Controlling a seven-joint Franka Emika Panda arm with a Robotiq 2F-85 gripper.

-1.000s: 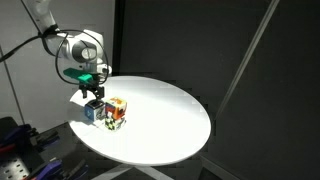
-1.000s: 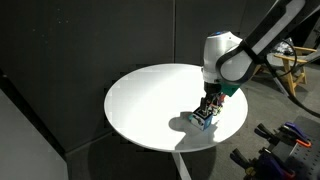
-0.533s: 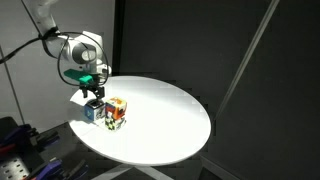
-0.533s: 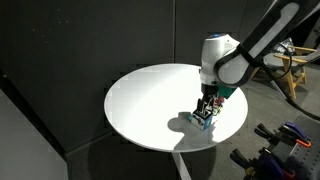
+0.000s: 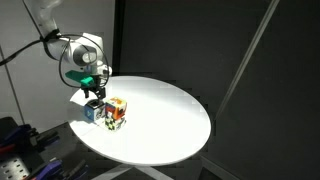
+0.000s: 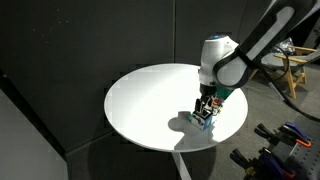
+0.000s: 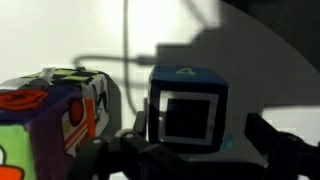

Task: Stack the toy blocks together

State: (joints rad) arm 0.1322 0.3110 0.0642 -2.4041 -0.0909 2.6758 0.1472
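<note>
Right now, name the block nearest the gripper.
The blue and white block, centred right under the gripper; the orange-red block sits off to one side.

A brightly lit round white table [image 5: 165, 125] stands before matte black wall panels [image 5: 190, 40], a pale wall [image 5: 12, 30] behind it.

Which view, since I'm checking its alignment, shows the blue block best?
The wrist view: the blue block fills the centre, one face toward the camera. In both exterior views it is tiny, low beneath the gripper, with no face detail readable.
</note>
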